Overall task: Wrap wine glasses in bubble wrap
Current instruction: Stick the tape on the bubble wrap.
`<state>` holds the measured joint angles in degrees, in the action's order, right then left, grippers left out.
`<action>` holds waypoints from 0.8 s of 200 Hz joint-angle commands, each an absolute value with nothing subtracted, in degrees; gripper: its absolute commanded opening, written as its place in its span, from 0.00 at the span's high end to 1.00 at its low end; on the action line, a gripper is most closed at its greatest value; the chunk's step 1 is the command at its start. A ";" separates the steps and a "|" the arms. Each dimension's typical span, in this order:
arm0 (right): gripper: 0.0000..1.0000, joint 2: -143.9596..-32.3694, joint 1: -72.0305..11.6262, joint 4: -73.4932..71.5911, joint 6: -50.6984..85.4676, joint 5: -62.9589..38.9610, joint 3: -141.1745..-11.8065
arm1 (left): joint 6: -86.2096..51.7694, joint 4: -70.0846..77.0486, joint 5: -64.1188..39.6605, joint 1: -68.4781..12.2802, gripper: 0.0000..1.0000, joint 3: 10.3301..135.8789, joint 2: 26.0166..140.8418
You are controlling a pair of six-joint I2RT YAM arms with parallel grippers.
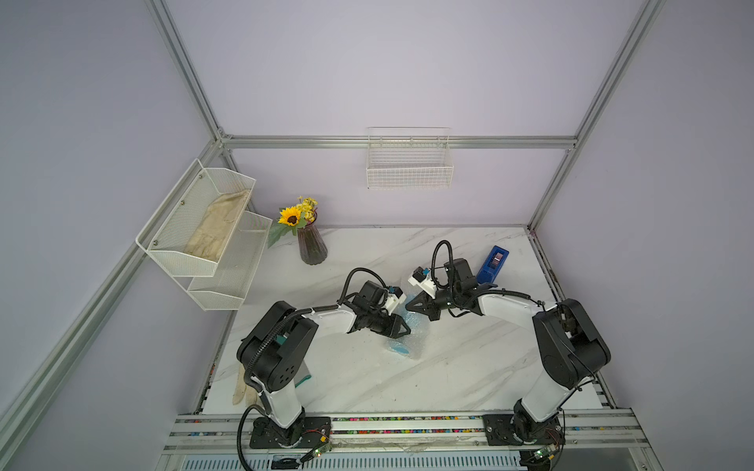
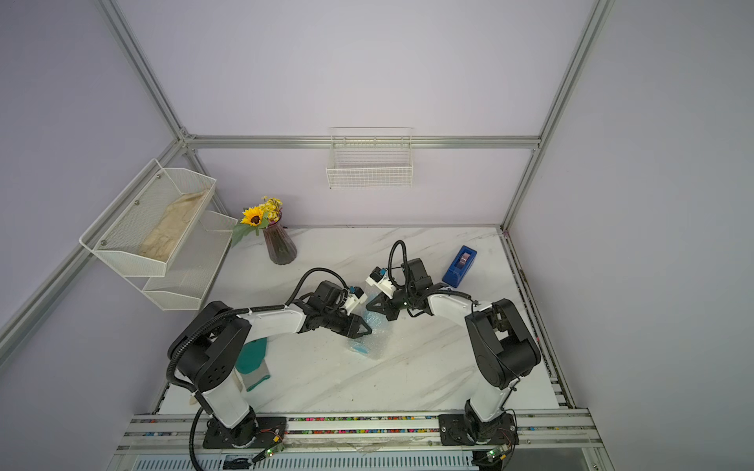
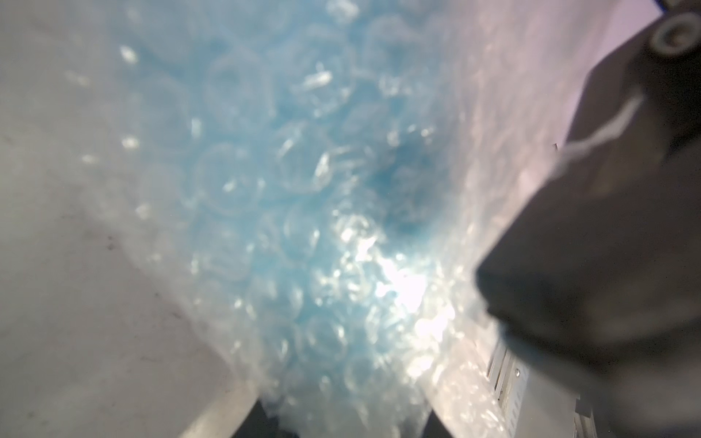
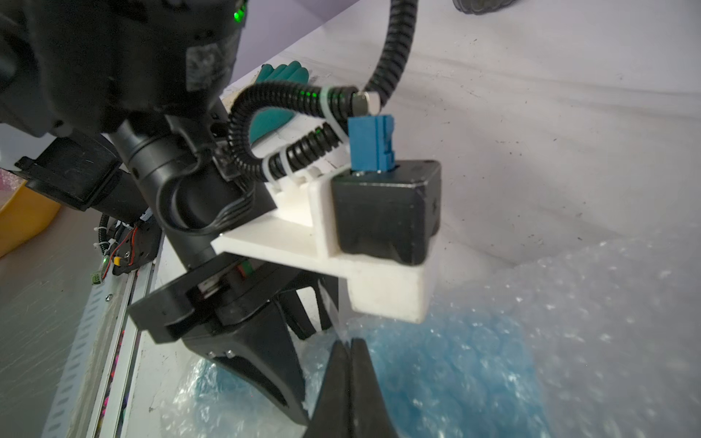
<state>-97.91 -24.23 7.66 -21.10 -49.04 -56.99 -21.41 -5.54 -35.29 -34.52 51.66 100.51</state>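
Clamping wrapped goblet [image 2: 360,348] between left fingers [image 4: 265,379]; right fingers [image 4: 341,379] pressed together at bubble wrap [image 4: 588,303] edge; table [image 1: 449,367] open toward front.

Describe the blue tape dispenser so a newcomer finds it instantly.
Look to the marble table's far right corner. The tape dispenser lies there: a deep-blue block holding a roll. The goblet, mid-table inside bubble wrap, is far paler blue.

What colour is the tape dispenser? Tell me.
Blue; the tape dispenser shows best in a top view.
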 commanded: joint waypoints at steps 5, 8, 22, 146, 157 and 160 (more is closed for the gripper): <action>1.00 -97.18 -24.60 14.43 -25.71 -49.12 -59.29 | -20.26 -6.40 -36.55 -34.72 0.66 55.89 101.00; 1.00 -96.86 -24.57 14.49 -25.72 -49.13 -59.12 | -20.22 -6.39 -36.60 -34.72 0.66 55.96 101.03; 1.00 -95.03 -24.54 14.50 -26.01 -49.38 -58.08 | -20.26 -6.39 -36.57 -34.72 0.66 55.94 101.16; 1.00 -89.64 -23.99 16.44 -25.40 -49.74 -55.01 | -20.33 -6.37 -36.74 -34.72 0.66 55.81 101.24; 1.00 -91.41 -23.99 16.44 -25.39 -49.40 -55.30 | -20.30 -6.35 -36.82 -34.72 0.66 55.82 101.14; 1.00 -91.84 -23.99 16.46 -25.40 -49.44 -55.42 | -20.30 -6.40 -36.82 -34.71 0.66 55.81 101.03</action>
<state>-89.17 -24.16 15.18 -23.29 -49.69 -55.64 -21.41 -5.65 -35.40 -34.52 51.66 100.51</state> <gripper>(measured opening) 0.049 0.338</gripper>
